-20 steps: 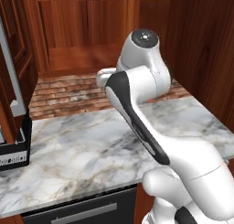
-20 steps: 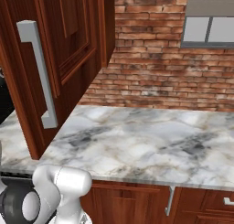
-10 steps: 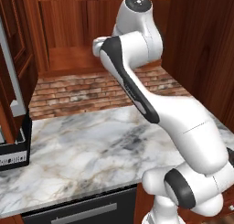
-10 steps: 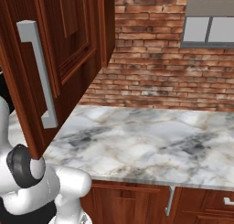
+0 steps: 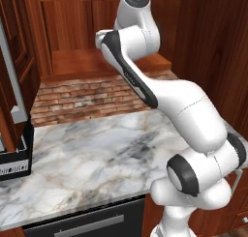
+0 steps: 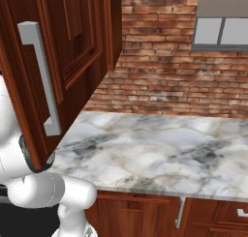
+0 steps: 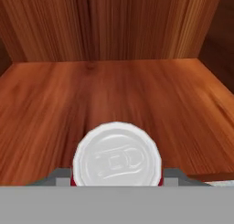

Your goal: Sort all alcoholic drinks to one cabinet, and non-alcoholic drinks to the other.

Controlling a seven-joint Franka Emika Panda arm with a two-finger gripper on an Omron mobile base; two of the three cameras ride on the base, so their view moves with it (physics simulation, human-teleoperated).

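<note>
The red soda can (image 7: 116,157) sits between the tips of my gripper (image 7: 117,178), its silver top facing the hand camera and a sliver of red at its sides. The gripper is shut on the can. Ahead of it lies the bare wooden shelf of an open cabinet (image 7: 114,86), with its back wall behind. In the left base view my arm (image 5: 135,42) reaches up to that cabinet's shelf (image 5: 77,62), and the hand is hidden behind the arm. The bottles and the milk carton are out of view.
An open cabinet door (image 6: 68,57) with a long grey bar handle (image 6: 41,81) hangs over the left of the marble counter (image 6: 155,154). A black coffee machine (image 5: 14,161) stands at the counter's left edge. A brick wall (image 6: 160,71) runs behind.
My arm has risen a little higher at the open cabinet. The counter and the doors stand as before.
</note>
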